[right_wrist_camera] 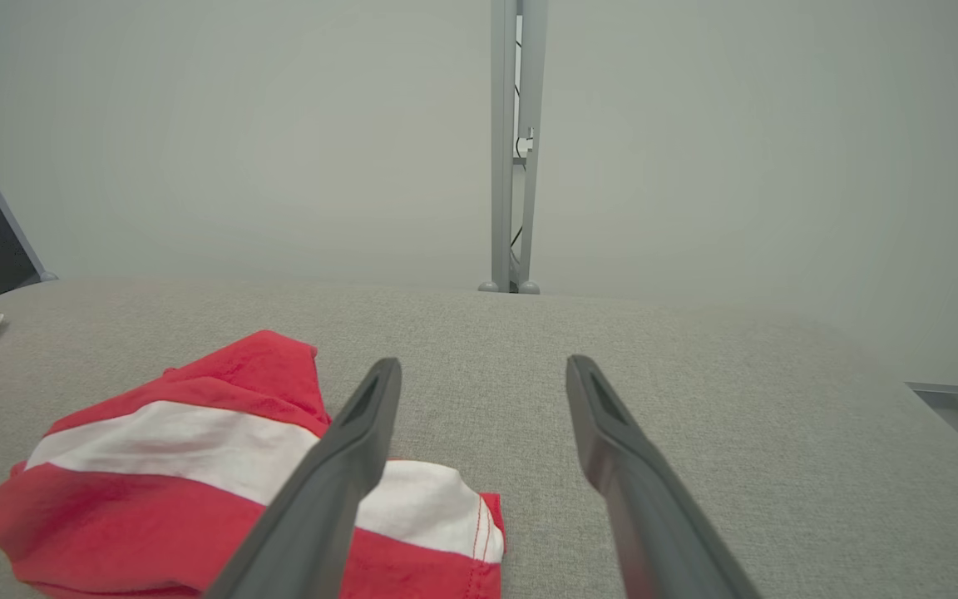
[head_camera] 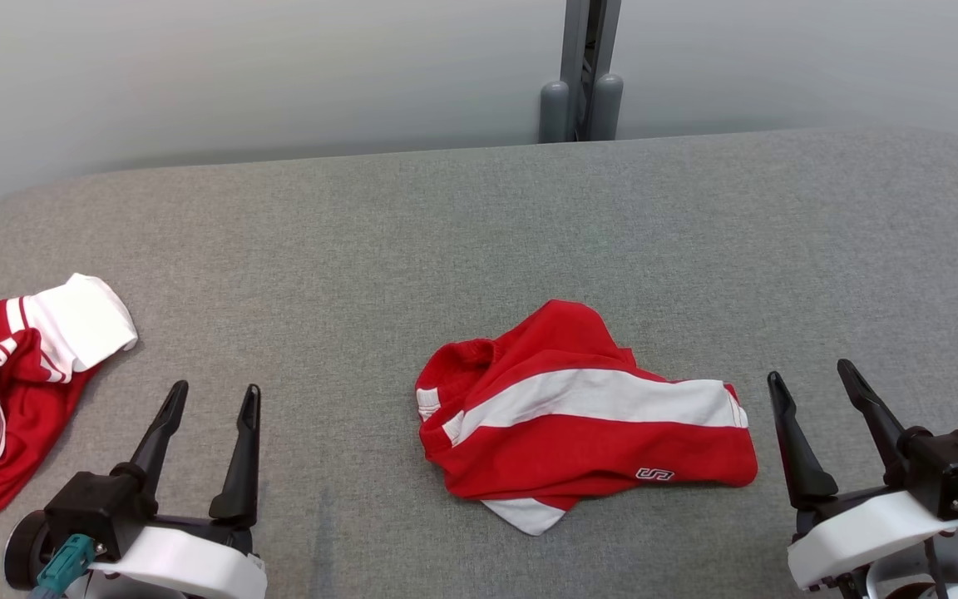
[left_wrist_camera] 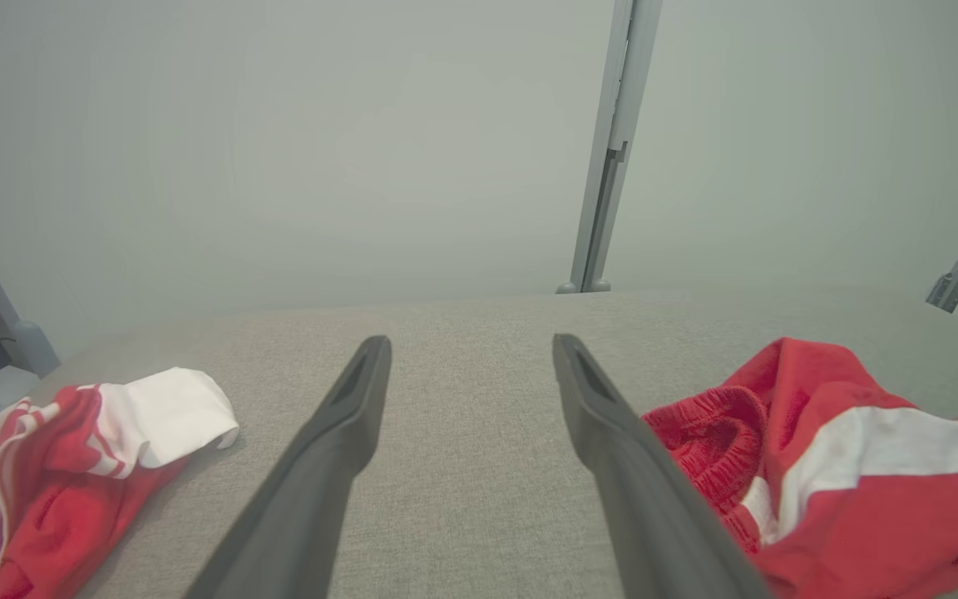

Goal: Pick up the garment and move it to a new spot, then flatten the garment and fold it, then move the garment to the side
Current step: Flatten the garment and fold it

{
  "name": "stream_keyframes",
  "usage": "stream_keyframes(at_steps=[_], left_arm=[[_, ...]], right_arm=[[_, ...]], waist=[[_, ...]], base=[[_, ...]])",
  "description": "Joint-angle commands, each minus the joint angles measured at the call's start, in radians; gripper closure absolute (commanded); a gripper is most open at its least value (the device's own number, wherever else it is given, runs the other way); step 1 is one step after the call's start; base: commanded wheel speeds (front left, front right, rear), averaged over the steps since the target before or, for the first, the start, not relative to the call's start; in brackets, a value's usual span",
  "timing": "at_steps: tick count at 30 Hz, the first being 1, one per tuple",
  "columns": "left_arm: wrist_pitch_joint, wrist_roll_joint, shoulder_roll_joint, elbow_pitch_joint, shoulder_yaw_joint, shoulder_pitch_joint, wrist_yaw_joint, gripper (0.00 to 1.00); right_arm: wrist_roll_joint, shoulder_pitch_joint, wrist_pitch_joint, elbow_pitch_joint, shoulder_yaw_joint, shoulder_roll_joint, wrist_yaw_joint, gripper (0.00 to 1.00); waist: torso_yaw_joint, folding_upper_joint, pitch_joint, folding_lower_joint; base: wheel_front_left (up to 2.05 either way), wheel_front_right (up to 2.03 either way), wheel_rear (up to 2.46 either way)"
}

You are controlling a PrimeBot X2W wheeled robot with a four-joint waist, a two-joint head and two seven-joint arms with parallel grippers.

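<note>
Red jersey crumpled left of spread, empty left gripper, unfolded (whole task seemingly left); right gripper also spread, empty; shorts between.

Soft, even light falls from above the grey table; shadows on it are faint. Wrist views curve its far edge, and the wall behind looks hazy.

Head view high, looking forward and down over the grey surface, each wrist view low and close, facing along its fingers to the pale wall, all 3 sharing the crumpled red-and-white cloth and grey post
</note>
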Motion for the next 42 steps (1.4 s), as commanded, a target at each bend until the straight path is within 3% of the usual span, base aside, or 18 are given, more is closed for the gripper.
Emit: stream_keyframes(at_steps=[1, 17, 23, 33, 42], left_arm=[[-0.003, 0.001, 0.005, -0.003, 0.003, 0.003, 0.002, 0.00], [0.021, 0.011, 0.009, -0.022, -0.018, -0.041, -0.009, 0.00], [0.099, 0.025, 0.002, -0.024, -0.078, -0.171, -0.096, 0.00], [0.287, -0.033, -0.100, 0.146, -0.240, -0.319, -0.272, 0.00], [0.318, -0.061, -0.117, 0.239, -0.275, -0.310, -0.315, 0.00]], right_arm=[[0.002, 0.004, -0.006, 0.001, 0.000, -0.004, -0.001, 0.00], [0.020, -0.009, -0.007, 0.005, 0.002, -0.004, -0.001, 0.00], [0.014, -0.029, -0.003, 0.004, 0.013, -0.004, -0.001, 0.00], [0.036, -0.060, -0.026, 0.032, 0.050, -0.005, -0.001, 0.00], [0.050, -0.069, -0.049, 0.055, 0.046, -0.004, -0.001, 0.00]], waist=[[0.001, 0.0000, -0.001, 0.0000], [0.008, 0.0000, 0.008, 0.0000], [0.002, 0.0000, 0.041, 0.0000], [-0.052, 0.0000, 0.091, 0.0000], [-0.077, 0.0000, 0.122, 0.0000]], base=[[0.00, 0.00, 0.00], [0.00, 0.00, 0.00], [0.00, 0.00, 0.00], [0.00, 0.00, 0.00], [0.00, 0.00, 0.00]])
